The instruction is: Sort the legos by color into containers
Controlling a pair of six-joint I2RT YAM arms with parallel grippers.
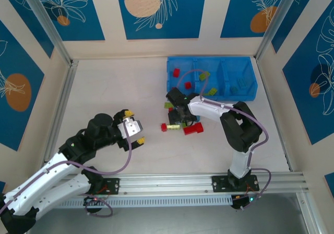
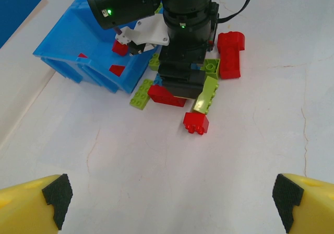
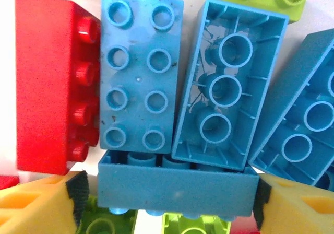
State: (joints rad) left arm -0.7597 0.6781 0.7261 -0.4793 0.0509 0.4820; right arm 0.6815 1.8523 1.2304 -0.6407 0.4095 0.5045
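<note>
Right wrist view: the right hand (image 3: 167, 192) is open, w/ a blue brick on its side (image 3: 177, 184) between its two pads (image 3: 77, 193). The pad at 3 o'clock seems to touch the brick's short end. At 9 o'clock a thin gap shows, so I judge the brick is bracketed, not clamped yet.

Handling, my judgement: it is hard, stiff plastic, light and not fragile, w/ smooth walls that can slip under a weak squeeze. The best hold is on two flat opposite walls, not on the studs. Here the pads face the short ends, i.e. the grip goes along the full length, which is wide but flat on both sides. At 12 o'clock the brick touches a studded blue brick (image 3: 136, 72) and a hollow blue brick (image 3: 224, 82) turned upside down. A red brick (image 3: 44, 82) lies at 10 o'clock. All look loose, so a lift could drag or tip them.

Top external view: the pile of legos (image 1: 193, 129) lies on the counter (image 1: 115, 88) at approx. 7 o'clock of the blue tray (image 1: 211, 59), near its front wall, and the right hand is down in it. The tray has red pieces (image 1: 176, 72) in the compartment at its 9 o'clock end and green pieces (image 1: 211, 92) in the middle one. The third I cannot read. The left hand (image 1: 134, 128) is at 9 o'clock of the pile, well apart, fully open, holding nothing.
</note>
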